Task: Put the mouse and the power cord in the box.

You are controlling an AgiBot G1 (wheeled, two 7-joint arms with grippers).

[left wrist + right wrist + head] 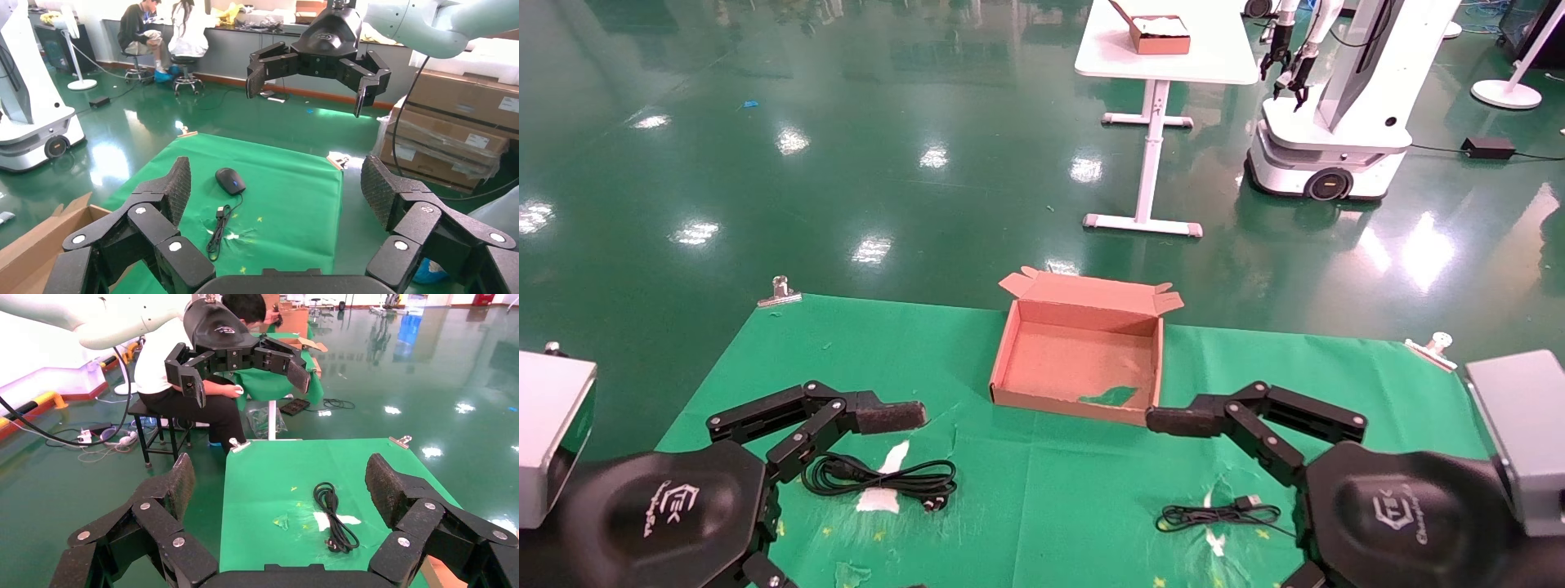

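A glossy green workshop floor surrounds your green-covered bench (1042,506). The box (1076,359) sits open at the far edge's middle, lid flap back, empty so you can load from above. The power cord (878,478) lies coiled near the front left; the mouse (230,181) rests toward the front right. Your left gripper (891,416) and right gripper (1173,420) hover above them, jaws spread, grasping nothing.

Mouse (230,180) hidden behind right claw (1152,419)
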